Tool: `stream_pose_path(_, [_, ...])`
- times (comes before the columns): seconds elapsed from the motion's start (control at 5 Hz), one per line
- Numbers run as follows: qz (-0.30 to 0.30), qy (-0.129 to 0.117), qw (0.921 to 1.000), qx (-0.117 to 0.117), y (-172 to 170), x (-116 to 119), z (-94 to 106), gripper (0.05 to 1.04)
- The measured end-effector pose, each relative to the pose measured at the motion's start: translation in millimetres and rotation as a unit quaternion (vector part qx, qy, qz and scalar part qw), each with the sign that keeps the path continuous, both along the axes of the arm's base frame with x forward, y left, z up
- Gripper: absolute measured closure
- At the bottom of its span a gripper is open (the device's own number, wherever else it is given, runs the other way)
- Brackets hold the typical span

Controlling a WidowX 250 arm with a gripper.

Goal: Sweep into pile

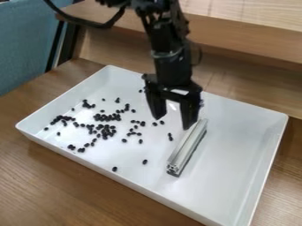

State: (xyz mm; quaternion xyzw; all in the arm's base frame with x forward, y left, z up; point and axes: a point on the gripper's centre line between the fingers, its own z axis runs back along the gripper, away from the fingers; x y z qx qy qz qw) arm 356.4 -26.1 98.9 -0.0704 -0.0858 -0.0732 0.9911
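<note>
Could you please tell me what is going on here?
The robot's gripper hangs low over a white tray, its fingers apart, one fingertip beside the far end of an aluminium bar that rests in the tray. The pile isn't made yet: black beans lie scattered, in loose clusters and singly, mostly in the left part of the tray as pictured.

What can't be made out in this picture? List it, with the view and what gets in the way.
Camera view:
- Upper end of the metal bar: partly hidden by the gripper; whether they touch can't be told.
- Far wall of the white tray: partly hidden behind the arm.
- Tray's near corner: cut off by the bottom edge.
- Exact count of black beans: too small and clumped.
</note>
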Motion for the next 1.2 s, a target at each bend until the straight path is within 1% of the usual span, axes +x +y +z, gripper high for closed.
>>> stream_pose_path(0.2, [0.023, 0.003, 0.9997, 0.007, -9, 0, -0.1, 0.085])
stream_pose_path(0.4, [0.041, 0.033, 0.9984, 0.019, -10, -1, -16.8, 0.085])
stream_pose_path(0.6, [0.047, 0.05, 0.997, 0.038, -14, 4, -28.3, 0.085])
stream_pose_path(0.8, [0.064, 0.062, 0.9949, 0.048, -16, 8, -38.9, 0.085])
stream_pose_path(1.0, [0.07, 0.071, 0.9938, 0.05, -22, 13, -50.7, 0.085])
stream_pose_path(1.2, [0.078, 0.081, 0.9922, 0.054, -24, 16, -62.5, 0.131])
